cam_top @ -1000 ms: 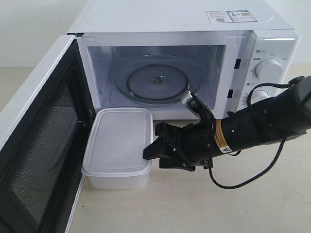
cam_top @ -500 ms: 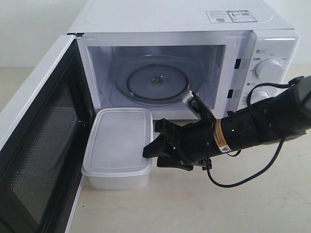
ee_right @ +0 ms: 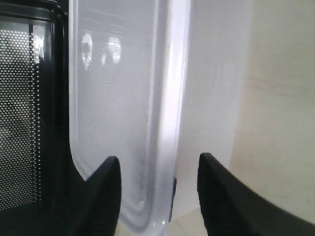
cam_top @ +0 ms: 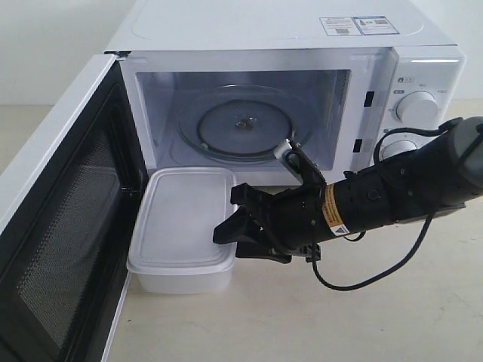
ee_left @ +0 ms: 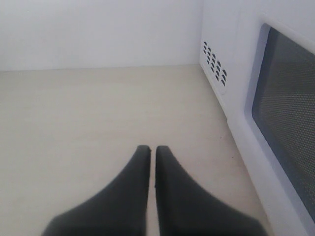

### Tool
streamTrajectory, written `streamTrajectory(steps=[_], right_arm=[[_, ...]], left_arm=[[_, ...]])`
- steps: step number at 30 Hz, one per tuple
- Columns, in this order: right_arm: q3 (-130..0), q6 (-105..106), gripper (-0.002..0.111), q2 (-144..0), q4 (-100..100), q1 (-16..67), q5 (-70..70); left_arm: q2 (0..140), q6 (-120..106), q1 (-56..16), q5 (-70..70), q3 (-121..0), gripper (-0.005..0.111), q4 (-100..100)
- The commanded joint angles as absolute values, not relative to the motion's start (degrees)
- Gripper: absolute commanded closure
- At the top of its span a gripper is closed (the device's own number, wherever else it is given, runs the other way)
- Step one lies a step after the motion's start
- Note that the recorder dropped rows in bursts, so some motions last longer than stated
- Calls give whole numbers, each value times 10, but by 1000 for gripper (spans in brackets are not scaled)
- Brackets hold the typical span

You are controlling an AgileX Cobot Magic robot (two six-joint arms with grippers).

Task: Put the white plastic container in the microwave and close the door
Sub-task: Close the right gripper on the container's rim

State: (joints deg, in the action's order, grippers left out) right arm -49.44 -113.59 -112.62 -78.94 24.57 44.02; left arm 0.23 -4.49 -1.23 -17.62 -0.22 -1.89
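Nearest the exterior camera: the door [cam_top: 60, 226] swung fully open on the left, mesh window facing inward.

Next: the white plastic container [cam_top: 185, 226], lid on, sitting on the table [cam_top: 339, 324] just in front of the cavity's left half, between the open door and the right arm. Its long axis runs near-to-far, with the far short end close against the microwave's front lip.

Right gripper [cam_top: 226, 215]: comes in from the right, jaws spread and straddling the container's right long edge. The right wrist view shows the lid rim lying between the two fingers [ee_right: 106, 196], with a gap on either side, so nothing is pinched yet. The container therefore lies directly ahead of this gripper, and the gripper crosses the long axis at a right angle.

Left gripper [ee_left: 148, 147]: fingers pressed together and empty, low over the table on the outer side of the door, so the door stands between it and the container.

Judgement: the right arm is the nearer one and takes the grasp. Closing on the rim comes next, then a lift and a carry away from the camera.

Farthest: the microwave [cam_top: 302, 30], with its cavity open and the glass turntable [cam_top: 241, 124] bare.
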Motion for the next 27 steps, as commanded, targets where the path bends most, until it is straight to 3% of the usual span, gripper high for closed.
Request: streamTrajectory(steps=[1, 15, 17, 18, 20, 27], right_arm=[[-507, -1141, 65, -1126, -786, 247, 438], [-510, -1169, 67, -1126, -808, 247, 417], [-510, -1176, 75, -1126, -815, 247, 417], [-510, -1181, 92, -1126, -820, 247, 417], [-510, -1177, 108, -1126, -831, 247, 417], [-510, -1163, 108, -1126, -833, 245, 427]], left_arm=[[0, -46, -10, -176, 0, 102, -21], [0, -46, -10, -176, 0, 102, -21], [0, -46, -10, -176, 0, 102, -21], [0, -46, -10, -176, 0, 102, -21], [0, -46, -10, -176, 0, 102, -21], [0, -46, -10, -176, 0, 102, -21]])
